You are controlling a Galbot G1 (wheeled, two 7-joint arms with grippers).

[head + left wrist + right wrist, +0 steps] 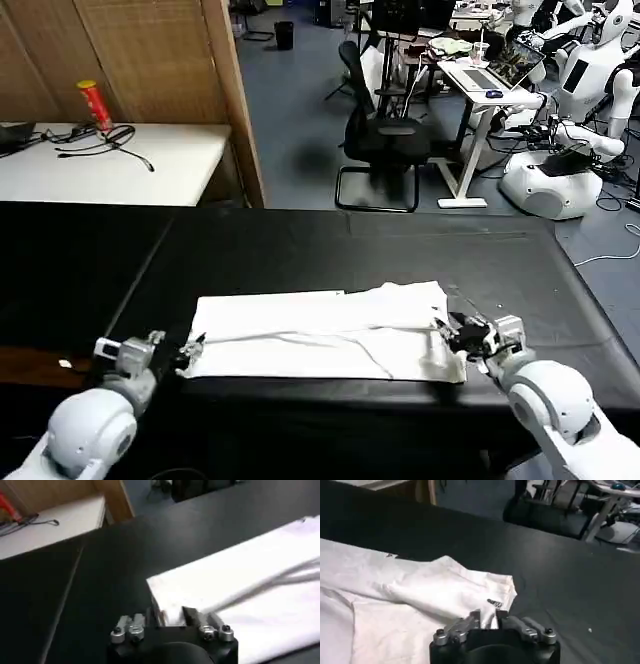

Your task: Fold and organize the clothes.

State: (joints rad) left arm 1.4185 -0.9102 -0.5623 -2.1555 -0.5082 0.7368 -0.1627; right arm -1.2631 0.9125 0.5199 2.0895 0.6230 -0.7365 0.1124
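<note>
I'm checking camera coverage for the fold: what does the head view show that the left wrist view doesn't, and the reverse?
Head view alone: the right gripper at the T-shirt's right edge, the office chair and the parked robots beyond the black table.

Left wrist view alone: the left gripper seen close, its jaws set around the shirt's near corner.

Both: the white T-shirt, the black table, the white side table and the red can.

White rounded arms, black grippers, silver screws
</note>
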